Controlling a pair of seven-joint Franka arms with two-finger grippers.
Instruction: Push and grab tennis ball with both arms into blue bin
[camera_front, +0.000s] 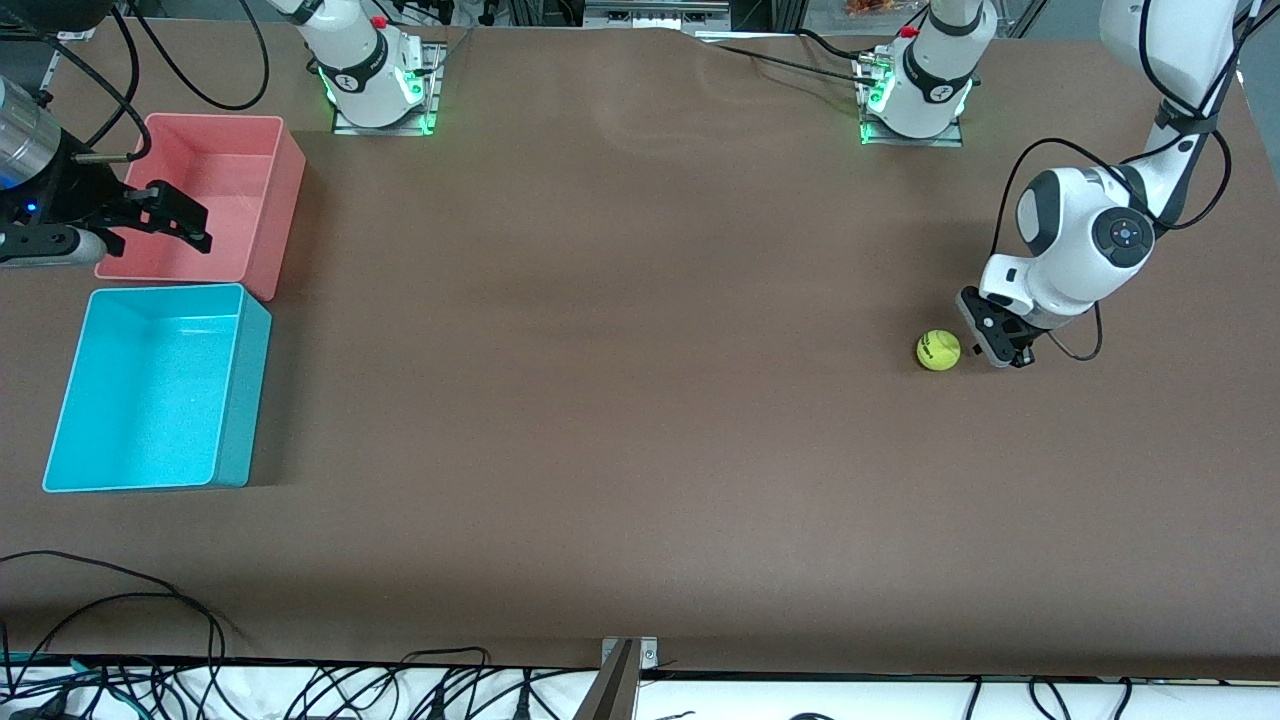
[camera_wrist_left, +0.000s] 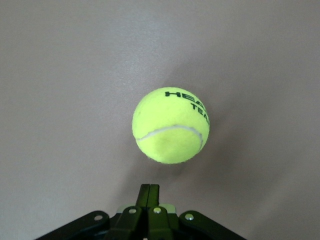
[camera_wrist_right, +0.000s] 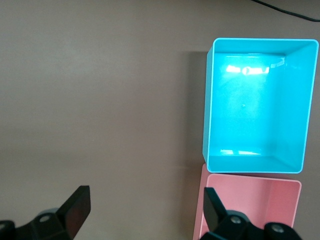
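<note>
The tennis ball (camera_front: 938, 350) lies on the brown table toward the left arm's end; it is yellow-green with a dark logo. My left gripper (camera_front: 1000, 345) is low at the table right beside the ball, on the side toward the left arm's end, fingers shut and empty. In the left wrist view the ball (camera_wrist_left: 171, 125) sits just ahead of the shut gripper (camera_wrist_left: 149, 192), with a small gap. The blue bin (camera_front: 245, 400) stands empty at the right arm's end. My right gripper (camera_front: 200, 228) hangs open and empty over the pink bin's edge; in the right wrist view the gripper (camera_wrist_right: 145, 210) shows wide open, with the blue bin (camera_wrist_right: 209, 110) below.
A pink-red bin (camera_front: 275, 220) stands beside the blue bin, farther from the front camera; it also shows in the right wrist view (camera_wrist_right: 250, 210). Bare brown table stretches between the ball and the bins. Cables hang along the table's near edge (camera_front: 300, 670).
</note>
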